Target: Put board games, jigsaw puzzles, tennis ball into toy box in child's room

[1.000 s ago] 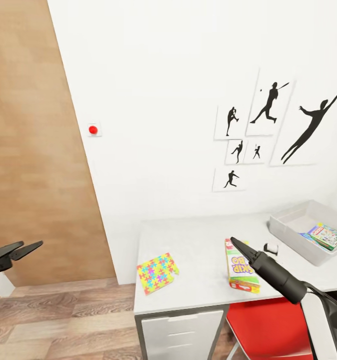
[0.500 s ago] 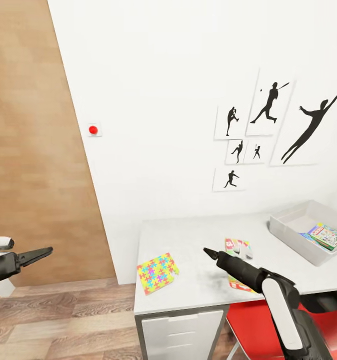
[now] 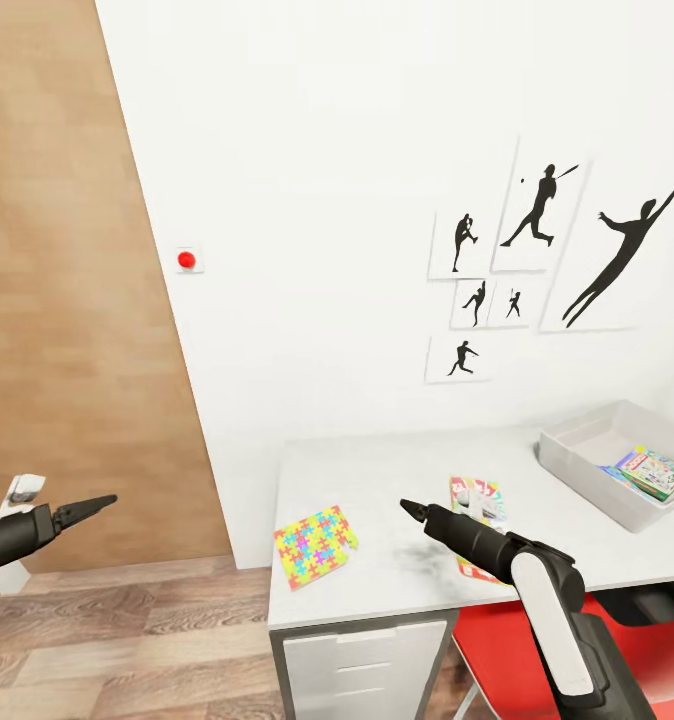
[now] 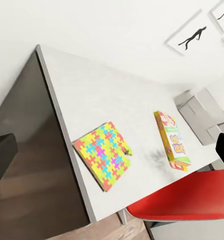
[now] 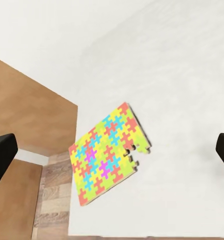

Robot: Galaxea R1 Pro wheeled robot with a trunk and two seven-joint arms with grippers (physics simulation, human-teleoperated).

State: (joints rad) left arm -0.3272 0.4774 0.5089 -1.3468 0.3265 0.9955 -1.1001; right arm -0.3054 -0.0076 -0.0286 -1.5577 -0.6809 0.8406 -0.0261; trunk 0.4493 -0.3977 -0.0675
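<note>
Flat on the smooth table (image 3: 397, 470) — interlocking-patterned jigsaw puzzle (image 3: 315, 545), right end effector (image 3: 407, 508) spread.

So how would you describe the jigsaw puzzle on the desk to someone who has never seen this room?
Start at the pale table under the black baseball silhouettes. Near its front left corner lies the jigsaw puzzle, a thin flat rectangle. Unlike the lettered SKIP BO box further right, it is covered all over in yellow, pink, blue and green interlocking pieces.

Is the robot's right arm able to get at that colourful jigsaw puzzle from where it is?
Probably yes: the right gripper points toward the jigsaw puzzle, with only bare table between them.
</note>
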